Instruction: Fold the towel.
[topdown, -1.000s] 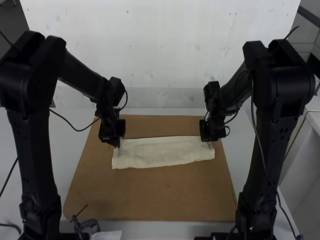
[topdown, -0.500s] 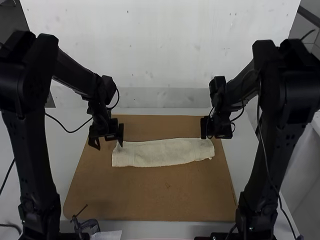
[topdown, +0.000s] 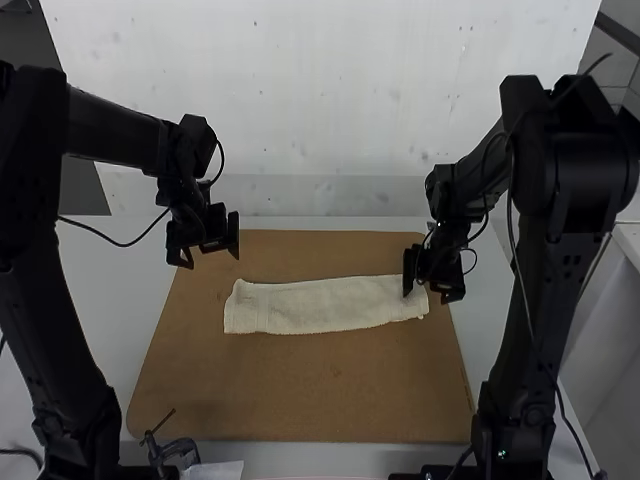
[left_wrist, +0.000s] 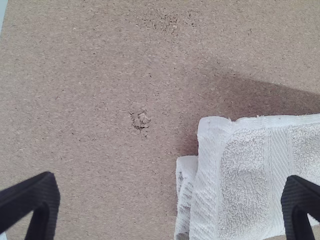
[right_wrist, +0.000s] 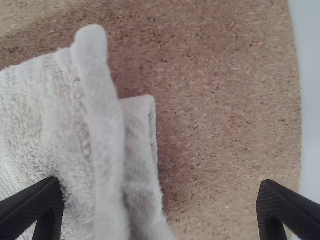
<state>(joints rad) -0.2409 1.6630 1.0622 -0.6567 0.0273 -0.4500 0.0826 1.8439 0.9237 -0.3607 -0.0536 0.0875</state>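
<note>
In the high view, your towel (topdown: 325, 306) lies in a long, folded strip on the board (topdown: 300, 400) over the desk (topdown: 110, 300). Your left jaws are apart and empty beyond one end; your right jaws are at the other. A clamp (topdown: 178, 452) sits well away from both jaws.

In the left wrist view, one finger (left_wrist: 302, 205) overlaps the towel; nothing blocks the jaws.

In the right wrist view, the spread, empty jaws straddle the layered end. The crosswise fold seems next: lower, then pinch every layer.
</note>
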